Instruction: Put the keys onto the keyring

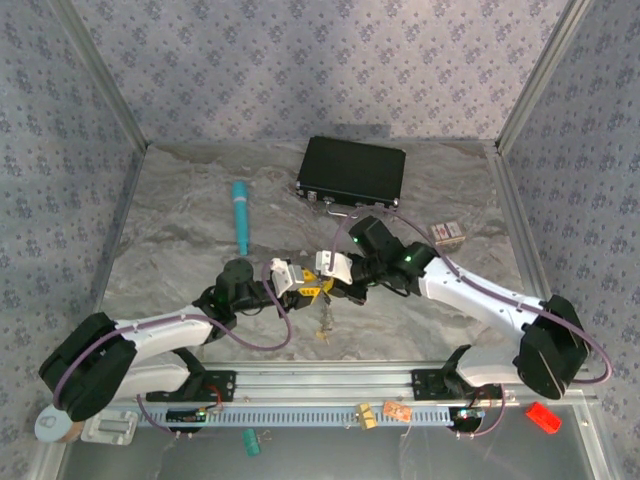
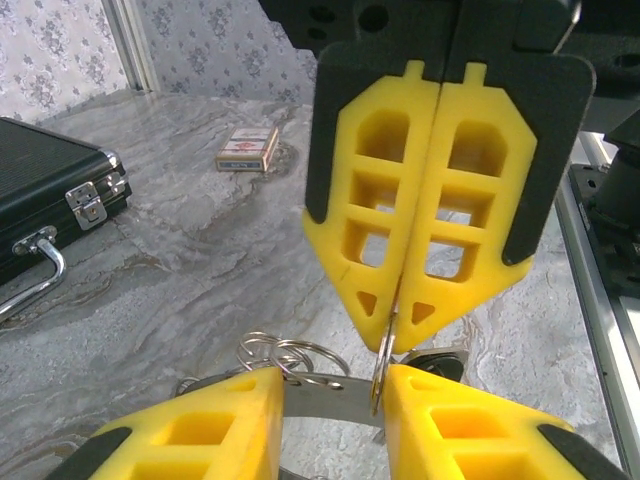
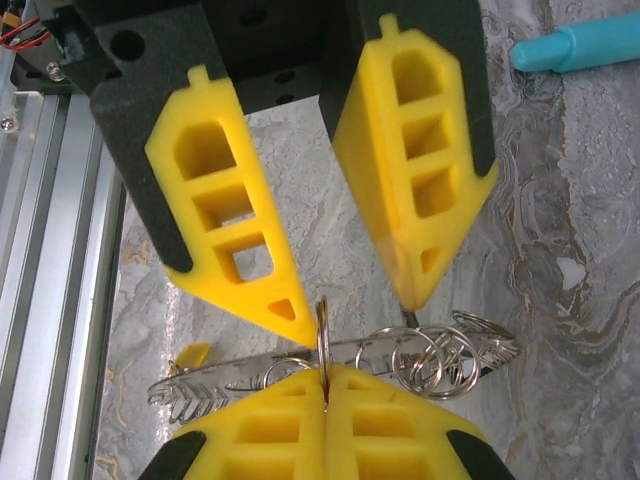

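**Op:** Where am I on the keys?

**Eng:** Mid-job, by my read. Your right gripper [image 3: 325,378] is closed flat on the keyring [image 3: 323,322]. The ring is edge-on, standing up out of the pads at bottom centre of the right wrist view. Your left gripper [image 3: 352,308] comes in from the top of that frame, jaws partly apart, one tip on each side of the ring, clamped on nothing I can see.

**Op:** Anything threaded?

**Eng:** A silver feather charm [image 3: 215,378] lies across the lower frame and crosses the ring, with a bunch of small split loops [image 3: 430,362] towards its right end. I can't tell if it runs through the ring or just behind it. As for the keys [image 1: 322,324], something small hangs just below the two grippers at centre of the top view. That's likely them, but it's too small to count or tell colours. I can't confirm any key is on, so treat threading as left to do.

**Op:** And the ring itself?

**Eng:** Thin, metallic wire as far as it shows. Only the edge is visible, so I can't see the split. It's held off the table [image 1: 180,220] between both grippers, centre of the top view. I'd guess it's slippery and twists out of a pinch easily.
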Available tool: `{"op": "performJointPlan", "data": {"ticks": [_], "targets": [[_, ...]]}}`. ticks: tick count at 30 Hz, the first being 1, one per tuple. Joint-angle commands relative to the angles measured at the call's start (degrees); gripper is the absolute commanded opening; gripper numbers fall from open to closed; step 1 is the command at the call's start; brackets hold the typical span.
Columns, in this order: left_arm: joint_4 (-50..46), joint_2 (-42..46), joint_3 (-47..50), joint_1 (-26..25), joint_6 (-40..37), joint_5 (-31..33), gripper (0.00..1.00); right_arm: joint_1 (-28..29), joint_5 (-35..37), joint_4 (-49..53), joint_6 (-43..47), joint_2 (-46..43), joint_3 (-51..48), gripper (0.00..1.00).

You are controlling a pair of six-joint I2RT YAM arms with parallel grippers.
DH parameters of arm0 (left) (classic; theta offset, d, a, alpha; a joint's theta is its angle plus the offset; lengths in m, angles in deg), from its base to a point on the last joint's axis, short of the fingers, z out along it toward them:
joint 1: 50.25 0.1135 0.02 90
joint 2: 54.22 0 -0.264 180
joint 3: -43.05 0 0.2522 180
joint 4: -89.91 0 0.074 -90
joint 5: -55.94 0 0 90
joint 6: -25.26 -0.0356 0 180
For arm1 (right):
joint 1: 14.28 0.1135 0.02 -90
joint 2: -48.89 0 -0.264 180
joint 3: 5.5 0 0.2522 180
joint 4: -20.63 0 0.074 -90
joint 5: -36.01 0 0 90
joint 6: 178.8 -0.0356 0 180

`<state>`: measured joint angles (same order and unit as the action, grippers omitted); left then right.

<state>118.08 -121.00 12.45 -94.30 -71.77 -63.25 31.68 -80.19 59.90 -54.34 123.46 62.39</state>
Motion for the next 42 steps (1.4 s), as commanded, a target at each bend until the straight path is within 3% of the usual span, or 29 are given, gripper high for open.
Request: {"op": "performJointPlan", "data": {"ticks": [1,4,7,8,9,12,15,20,27,33,36,37,42], "targets": [[-0.4,1.13,-1.53,-0.43,-1.02,-1.21,0.27,1.36,1.43,2.83,2.0,1.46,2.79,0.0],[-0.62,1.3,-1.62,-0.44,-1.08,-1.74,0.21,2.16,2.53,3.26,2.43,2.23,3.56,0.0],[-0.56,1.6,-1.46,-0.46,-1.09,-2.18,0.08,2.33,2.45,3.02,2.34,2.06,3.62,0.0],[-0.43,1.76,-1.38,-0.34,-1.08,-2.43,0.04,1.92,2.01,1.77,1.71,1.27,2.64,0.01],[-0.02,1.88,-1.26,-0.33,-0.85,-2.72,0.0,1.13,1.08,-0.2,0.75,0.1,1.35,0.09],[2.37,1.92,-0.44,-0.32,0.47,-3.78,0.0,-2.54,-4.58,-6.82,-3.2,-3.87,-3.32,0.25],[5.88,1.27,0.23,-0.27,2.27,-4.96,0.0,-5.14,-10.79,-12.03,-7.24,-5.47,-6.65,0.29],[11.2,-0.03,1.02,-0.3,4.64,-6.1,0.0,-5.48,-13.54,-15.02,-9.44,-4.41,-8.46,0.29],[12.82,-0.67,1.28,-0.28,5.41,-6.84,0.0,-5.5,-15.07,-16.78,-10.25,-3.22,-8.49,0.24],[12.81,-0.61,1.29,-0.24,5.53,-6.32,0.0,-5.7,-15.26,-15.36,-9.61,-3.12,-8.1,0.0],[10.19,0.02,1.02,-0.18,5.16,-3.65,0.23,-5.53,-13.52,-12.35,-7.99,-3.38,-6.85,0.0],[8.35,0.53,0.86,-0.16,4.46,-3.09,0.26,-5.27,-12.14,-10.51,-6.94,-3.37,-6.22,0.0],[1.27,3.01,0.66,-0.24,1.94,-1.33,0.26,-3.07,-5.15,-2.06,-1.68,-2.53,-2.34,0.0]]}}
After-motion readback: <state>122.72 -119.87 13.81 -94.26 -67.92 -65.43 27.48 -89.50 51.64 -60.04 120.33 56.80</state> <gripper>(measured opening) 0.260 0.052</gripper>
